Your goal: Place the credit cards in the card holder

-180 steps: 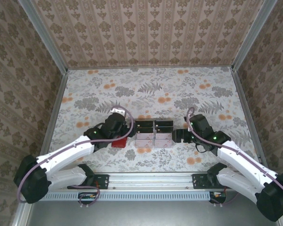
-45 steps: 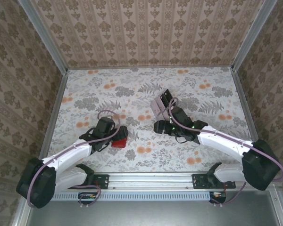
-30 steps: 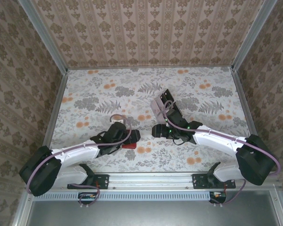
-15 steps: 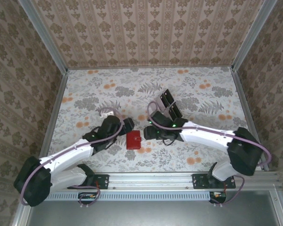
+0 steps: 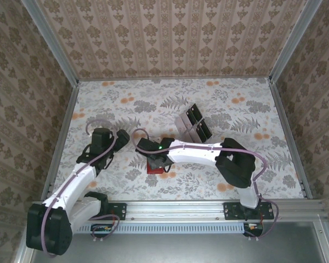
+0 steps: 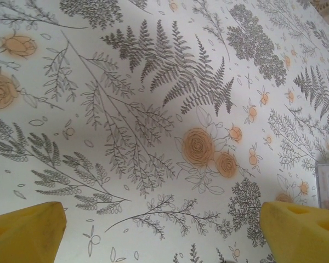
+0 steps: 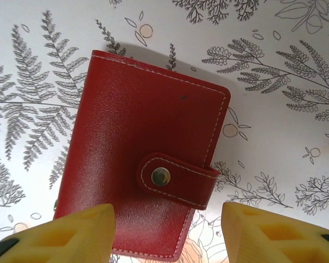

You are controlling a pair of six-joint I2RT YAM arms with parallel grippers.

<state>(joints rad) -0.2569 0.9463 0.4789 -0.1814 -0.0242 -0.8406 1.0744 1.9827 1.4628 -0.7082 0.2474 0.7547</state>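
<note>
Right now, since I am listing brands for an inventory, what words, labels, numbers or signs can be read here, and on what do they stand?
No text can be read.
Red card holder: plain stitched face, no lettering.
Its metal snap: no mark that can be made out.
Clear tray: too small to tell whether anything is printed on it.
Floral table cover: pattern, no words.

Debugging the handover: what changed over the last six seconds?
The right gripper pushed the clear tray away to the far side, turning it. The left gripper moved the card holder right towards the centre, let it go and pulled back left, open. The right gripper then swung left over the card holder, not yet gripping. The tray has stayed put since the push.
</note>
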